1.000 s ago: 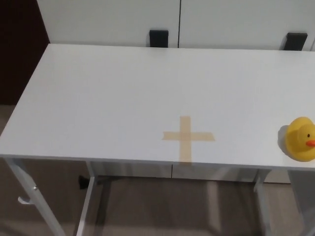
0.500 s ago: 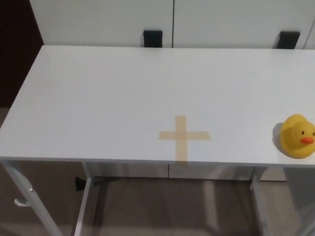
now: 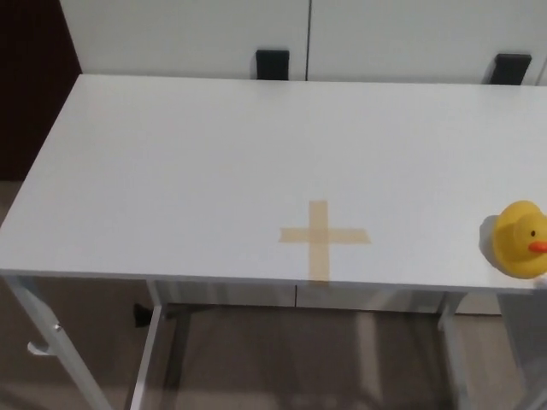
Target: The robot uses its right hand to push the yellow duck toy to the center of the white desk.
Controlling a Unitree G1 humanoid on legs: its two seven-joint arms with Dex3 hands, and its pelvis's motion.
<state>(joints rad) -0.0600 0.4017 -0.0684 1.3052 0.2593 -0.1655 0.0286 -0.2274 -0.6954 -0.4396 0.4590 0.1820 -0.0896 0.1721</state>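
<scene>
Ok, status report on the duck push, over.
Both hands out of view. Yellow duck at desk's front right edge, right of tape cross. Path clear.

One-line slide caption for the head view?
Duck sits at the desk's right front edge, away from the tape cross; no hands visible.

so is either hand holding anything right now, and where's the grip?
Nothing is held. Neither hand is in view; the duck sits untouched near the desk's right front edge, apart from the tape cross.

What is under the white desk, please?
Under the white desk I see its metal legs, a crossbar and brownish floor. The desk top covers everything farther back, so that part cannot be seen.
</scene>
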